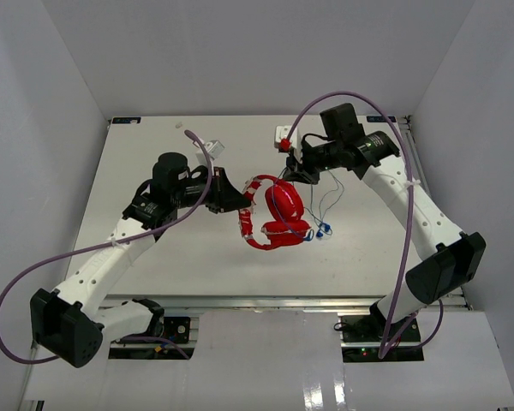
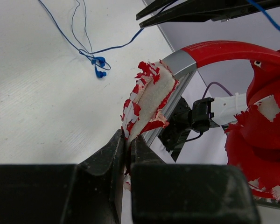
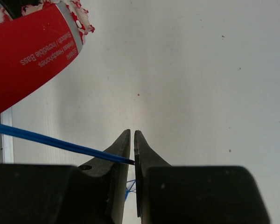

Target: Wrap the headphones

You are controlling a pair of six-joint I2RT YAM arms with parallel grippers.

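The red headphones hang above the middle of the table. My left gripper is shut on the frayed red-and-white padding of their headband. One red cup shows at the right of the left wrist view. My right gripper is shut on the thin blue cable, just behind and right of the upper cup. The cable hangs in loops down to blue tips on the table, also seen in the left wrist view.
The white table is walled by white panels at left, back and right. Thick purple robot cables arc over both arms. A metal rail runs along the near edge.
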